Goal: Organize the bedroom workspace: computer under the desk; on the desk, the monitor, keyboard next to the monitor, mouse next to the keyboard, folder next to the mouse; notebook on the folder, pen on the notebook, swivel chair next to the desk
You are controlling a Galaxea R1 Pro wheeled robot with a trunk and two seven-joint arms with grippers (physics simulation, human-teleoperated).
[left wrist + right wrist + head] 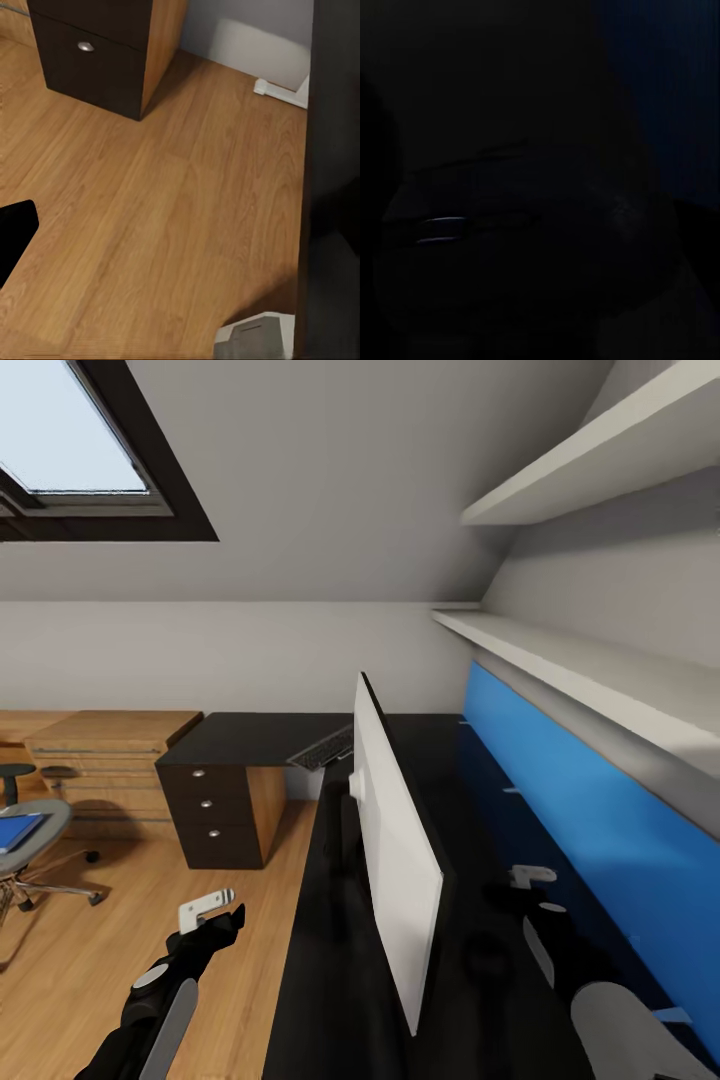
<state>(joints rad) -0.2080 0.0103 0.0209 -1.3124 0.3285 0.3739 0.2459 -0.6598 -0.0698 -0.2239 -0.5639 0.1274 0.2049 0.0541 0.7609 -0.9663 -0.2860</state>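
Head view: monitor (395,840) upright on our desk (310,970), keyboard (322,748) behind it; can't tell either gripper's jaw state.

We see the glossy black L-shaped table (250,738) with its black drawer unit (205,815) standing on the wooden floor (130,920). On the table stands the monitor (395,850), upright, its pale grey back toward us. The keyboard (322,748) lies near the inner corner of the table, partly over its edge. On the floor we also note the swivel chair (30,850), well apart from the table, carrying the blue folder (18,830) on its seat.
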